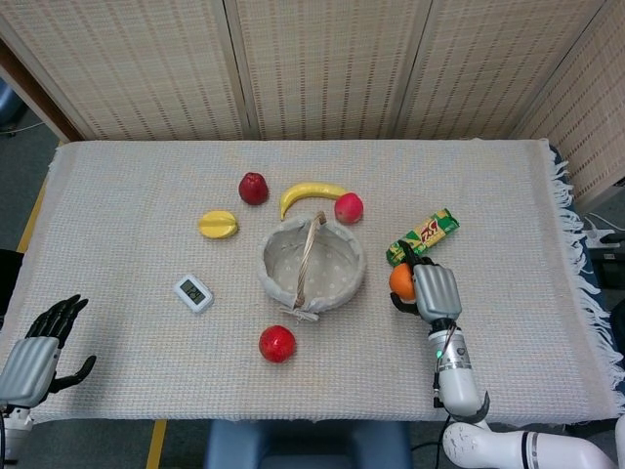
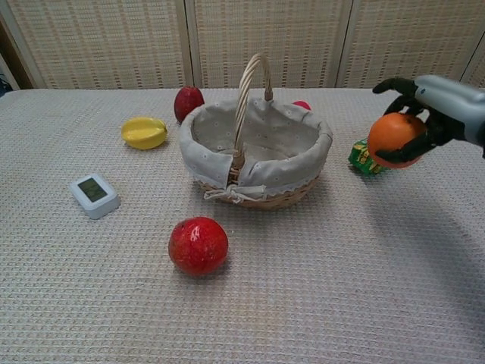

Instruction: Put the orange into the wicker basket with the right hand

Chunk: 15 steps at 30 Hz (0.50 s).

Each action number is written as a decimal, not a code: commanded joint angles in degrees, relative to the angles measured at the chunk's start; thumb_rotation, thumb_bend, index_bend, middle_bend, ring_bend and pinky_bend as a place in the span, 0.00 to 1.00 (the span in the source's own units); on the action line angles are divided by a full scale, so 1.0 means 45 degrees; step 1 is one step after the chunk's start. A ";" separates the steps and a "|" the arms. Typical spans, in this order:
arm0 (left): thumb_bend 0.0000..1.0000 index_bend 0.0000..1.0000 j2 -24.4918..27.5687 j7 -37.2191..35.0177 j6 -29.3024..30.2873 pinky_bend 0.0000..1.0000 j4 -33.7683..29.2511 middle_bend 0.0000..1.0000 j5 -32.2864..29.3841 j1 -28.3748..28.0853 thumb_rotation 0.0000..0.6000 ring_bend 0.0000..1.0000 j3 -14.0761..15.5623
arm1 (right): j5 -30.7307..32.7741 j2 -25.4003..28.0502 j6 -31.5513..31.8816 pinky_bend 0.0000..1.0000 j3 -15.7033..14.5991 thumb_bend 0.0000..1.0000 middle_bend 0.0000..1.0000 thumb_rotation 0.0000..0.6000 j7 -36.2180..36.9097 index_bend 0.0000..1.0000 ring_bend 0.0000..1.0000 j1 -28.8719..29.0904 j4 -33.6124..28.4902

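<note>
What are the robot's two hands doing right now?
Left hand: open, holding nothing.
Right hand: holding the orange up off the table.

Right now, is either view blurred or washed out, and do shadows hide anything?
Head view: sharp, evenly lit, no glare; the orange and right hand are crisp. Chest view: also sharp; only a soft shadow falls on the cloth under the raised right hand, hiding nothing; the wicker basket is clear.

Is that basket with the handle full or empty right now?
Empty: the wicker basket shows only bare cloth lining; the orange is outside, held in the right hand.
</note>
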 commanded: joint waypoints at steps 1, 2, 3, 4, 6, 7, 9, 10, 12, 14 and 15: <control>0.32 0.00 -0.0011 0.0031 -0.0005 0.10 -0.0018 0.00 -0.0004 -0.0004 1.00 0.00 -0.0003 | -0.0641 0.0579 0.0335 0.79 0.0902 0.35 0.58 1.00 0.0302 0.14 0.58 0.0257 -0.1018; 0.32 0.00 -0.0015 0.0048 -0.0009 0.10 -0.0023 0.00 -0.0007 -0.0005 1.00 0.00 -0.0002 | -0.0598 0.0589 0.0326 0.79 0.1049 0.35 0.58 1.00 0.0188 0.15 0.58 0.0386 -0.1122; 0.32 0.00 -0.0022 0.0065 -0.0006 0.10 -0.0028 0.00 -0.0009 -0.0005 1.00 0.00 -0.0004 | -0.0446 0.0553 0.0292 0.79 0.1247 0.35 0.58 1.00 0.0001 0.15 0.58 0.0585 -0.1228; 0.32 0.00 -0.0026 0.0071 -0.0003 0.10 -0.0032 0.00 -0.0008 -0.0005 1.00 0.00 -0.0006 | -0.0307 0.0486 0.0262 0.79 0.1385 0.35 0.58 1.00 -0.0148 0.16 0.58 0.0750 -0.1274; 0.32 0.00 -0.0022 0.0070 -0.0006 0.10 -0.0046 0.00 -0.0014 -0.0006 1.00 0.00 -0.0009 | -0.0008 0.0219 0.0203 0.78 0.1621 0.35 0.58 1.00 -0.0524 0.18 0.57 0.1166 -0.1207; 0.32 0.00 -0.0019 0.0060 -0.0010 0.10 -0.0050 0.00 -0.0020 -0.0006 1.00 0.00 -0.0009 | 0.0120 0.0051 0.0180 0.78 0.1696 0.35 0.58 1.00 -0.0667 0.18 0.57 0.1352 -0.1112; 0.32 0.00 -0.0008 0.0019 -0.0011 0.10 -0.0052 0.00 -0.0028 -0.0004 1.00 0.00 -0.0011 | 0.0467 -0.0427 0.0143 0.76 0.1849 0.35 0.58 1.00 -0.0895 0.19 0.55 0.1759 -0.0848; 0.32 0.00 -0.0003 -0.0001 -0.0014 0.10 -0.0046 0.00 -0.0035 -0.0002 1.00 0.00 -0.0010 | 0.0613 -0.0659 0.0137 0.76 0.1892 0.35 0.58 1.00 -0.0991 0.20 0.54 0.1931 -0.0691; 0.32 0.00 0.0006 -0.0054 -0.0029 0.10 -0.0033 0.00 -0.0048 -0.0006 1.00 0.00 -0.0013 | 0.0942 -0.1210 0.0149 0.75 0.1903 0.35 0.58 1.00 -0.1283 0.22 0.52 0.2312 -0.0245; 0.32 0.00 0.0025 -0.0111 -0.0044 0.10 -0.0032 0.00 -0.0054 -0.0007 1.00 0.00 -0.0010 | 0.1201 -0.1668 0.0154 0.75 0.1877 0.35 0.58 1.00 -0.1533 0.23 0.52 0.2613 0.0159; 0.32 0.00 0.0037 -0.0148 -0.0046 0.10 -0.0030 0.00 -0.0053 -0.0006 1.00 0.00 -0.0008 | 0.1326 -0.1964 0.0161 0.75 0.1865 0.35 0.58 1.00 -0.1636 0.23 0.52 0.2789 0.0426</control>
